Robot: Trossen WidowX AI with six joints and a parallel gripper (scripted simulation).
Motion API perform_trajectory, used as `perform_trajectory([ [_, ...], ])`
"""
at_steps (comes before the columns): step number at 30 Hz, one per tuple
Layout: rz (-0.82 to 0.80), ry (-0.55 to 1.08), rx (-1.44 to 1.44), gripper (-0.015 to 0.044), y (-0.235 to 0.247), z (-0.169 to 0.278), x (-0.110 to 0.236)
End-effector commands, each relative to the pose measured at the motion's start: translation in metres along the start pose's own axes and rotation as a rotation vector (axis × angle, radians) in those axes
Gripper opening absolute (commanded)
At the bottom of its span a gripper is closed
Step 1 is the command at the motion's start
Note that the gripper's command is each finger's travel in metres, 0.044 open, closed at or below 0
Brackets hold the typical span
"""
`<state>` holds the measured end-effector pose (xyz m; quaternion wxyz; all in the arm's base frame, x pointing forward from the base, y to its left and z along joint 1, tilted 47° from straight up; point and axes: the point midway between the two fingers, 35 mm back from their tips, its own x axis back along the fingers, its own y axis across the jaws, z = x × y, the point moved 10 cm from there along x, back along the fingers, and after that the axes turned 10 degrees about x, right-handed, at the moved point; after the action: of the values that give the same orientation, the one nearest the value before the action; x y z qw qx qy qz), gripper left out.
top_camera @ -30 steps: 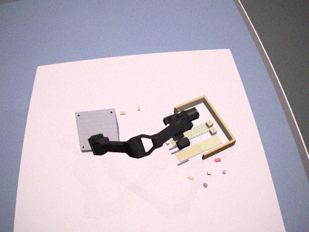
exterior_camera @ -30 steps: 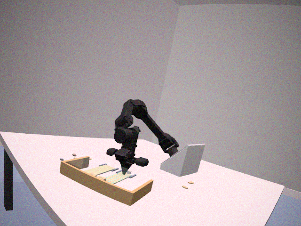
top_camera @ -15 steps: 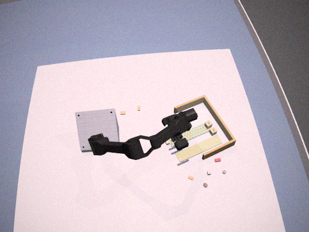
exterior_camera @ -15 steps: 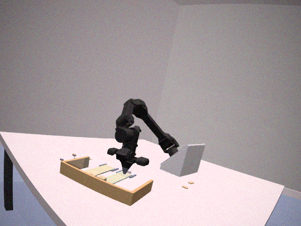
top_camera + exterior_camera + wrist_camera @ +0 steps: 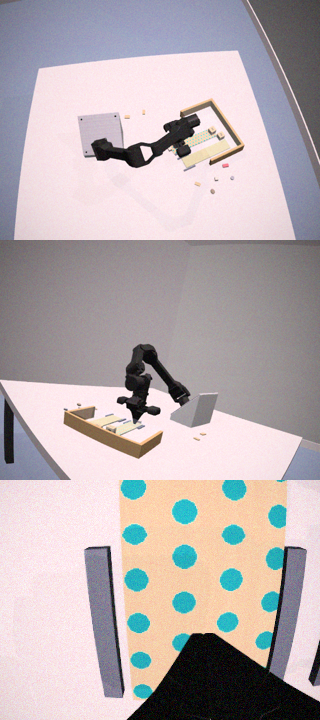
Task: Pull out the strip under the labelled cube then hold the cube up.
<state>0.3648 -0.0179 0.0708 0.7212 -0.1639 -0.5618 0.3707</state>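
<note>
The labelled cube [image 5: 211, 129] sits at the far end of the dotted strip [image 5: 199, 137], inside the wooden frame [image 5: 227, 123] on the table [image 5: 77, 180]. The hand [image 5: 135, 421], fingers closed together on nothing, presses its tip onto the strip's near end between two grey rails [image 5: 104, 620].

So the tan strip with teal polka dots [image 5: 203, 540] lies flat on the white table, running lengthwise out of the open side of the wooden three-walled frame, between two short grey bars. At its far end inside the frame sits a small beige cube with a dark mark on top [image 5: 211, 129]. A second, similar cube [image 5: 220, 135] sits just beside it, on the bare table between this strip and the next.
</note>
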Motion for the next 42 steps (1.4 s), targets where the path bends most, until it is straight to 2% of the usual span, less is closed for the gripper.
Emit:
perform_trajectory([
  [1, -0.001, 0.019, 0.013, 0.0000, 0.003, 0.009, -0.005],
  [42, -0.001, 0.021, 0.015, 0.0000, 0.013, 0.070, -0.006],
])
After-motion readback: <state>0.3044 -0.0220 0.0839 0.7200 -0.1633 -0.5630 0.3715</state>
